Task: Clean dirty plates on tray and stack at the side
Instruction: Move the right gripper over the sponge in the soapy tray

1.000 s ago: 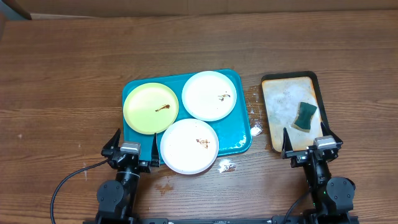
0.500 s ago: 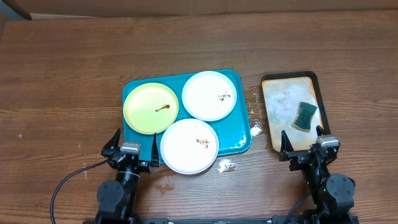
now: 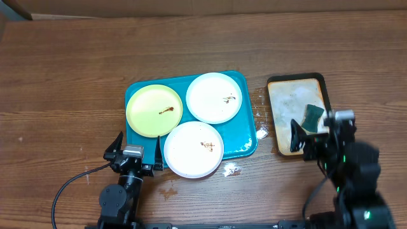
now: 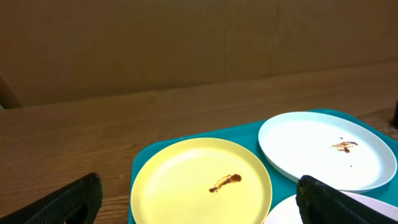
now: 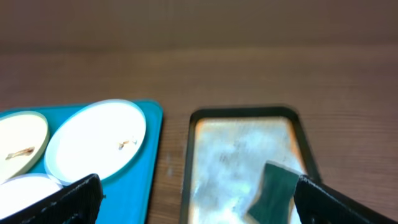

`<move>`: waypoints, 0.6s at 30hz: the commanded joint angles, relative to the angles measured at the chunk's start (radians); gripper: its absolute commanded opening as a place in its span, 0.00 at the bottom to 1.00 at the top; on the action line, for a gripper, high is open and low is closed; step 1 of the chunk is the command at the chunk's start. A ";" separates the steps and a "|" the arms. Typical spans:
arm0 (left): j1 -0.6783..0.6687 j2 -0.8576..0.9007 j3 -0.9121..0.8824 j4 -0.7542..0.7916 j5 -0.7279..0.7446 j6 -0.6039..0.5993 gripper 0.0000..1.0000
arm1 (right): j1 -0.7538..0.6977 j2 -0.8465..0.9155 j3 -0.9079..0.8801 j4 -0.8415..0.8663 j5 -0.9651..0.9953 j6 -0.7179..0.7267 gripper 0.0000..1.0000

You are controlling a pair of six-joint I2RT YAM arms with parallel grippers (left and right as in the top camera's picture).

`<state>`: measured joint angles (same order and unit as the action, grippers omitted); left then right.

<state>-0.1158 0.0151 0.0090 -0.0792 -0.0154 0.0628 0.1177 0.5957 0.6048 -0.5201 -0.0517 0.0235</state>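
The teal tray (image 3: 243,138) holds three plates. At its left is a yellow-green plate (image 3: 154,110) with a brown smear. A white plate (image 3: 215,97) at the back has a small smear. A second smeared white plate (image 3: 193,149) overhangs the front rim. My left gripper (image 3: 137,144) rests open at the tray's near left corner; in the left wrist view its gripper (image 4: 199,205) frames the yellow-green plate (image 4: 186,180). My right gripper (image 3: 312,130) hovers open over the tan tray, just short of the sponge, holding nothing.
A tan black-rimmed tray (image 3: 287,108) with soapy film lies right of the teal tray, with a green sponge (image 3: 311,115) on it, seen also as the sponge (image 5: 273,190) by the right finger. White foam spots (image 3: 259,121) dot the wood between the trays.
My right arm has lifted and moved forward over the near end of the tan tray, toward the sponge. The left arm and the plates have not moved.
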 commanded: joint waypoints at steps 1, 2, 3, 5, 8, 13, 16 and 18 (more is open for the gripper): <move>0.006 -0.011 -0.004 0.002 -0.010 0.020 1.00 | -0.006 0.163 0.173 -0.074 -0.074 0.004 1.00; 0.006 -0.011 -0.004 0.002 -0.010 0.020 1.00 | -0.006 0.208 0.219 -0.110 -0.091 0.004 1.00; 0.006 -0.011 -0.004 0.002 -0.010 0.020 1.00 | -0.006 0.269 0.283 -0.162 -0.116 0.004 1.00; 0.006 -0.011 -0.004 0.002 -0.010 0.020 1.00 | -0.006 0.371 0.398 -0.267 -0.166 0.004 1.00; 0.006 -0.011 -0.004 0.002 -0.010 0.020 1.00 | -0.006 0.488 0.539 -0.401 -0.192 0.004 1.00; 0.006 -0.011 -0.004 0.002 -0.010 0.020 1.00 | -0.006 0.586 0.659 -0.548 -0.266 0.006 1.00; 0.006 -0.011 -0.004 0.002 -0.010 0.020 1.00 | -0.007 0.592 0.665 -0.618 -0.265 0.028 1.00; 0.006 -0.011 -0.004 0.002 -0.010 0.020 1.00 | -0.007 0.593 0.665 -0.659 -0.264 0.087 1.00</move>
<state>-0.1158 0.0151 0.0090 -0.0795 -0.0189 0.0628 0.1173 1.1908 1.2385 -1.1576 -0.2901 0.0471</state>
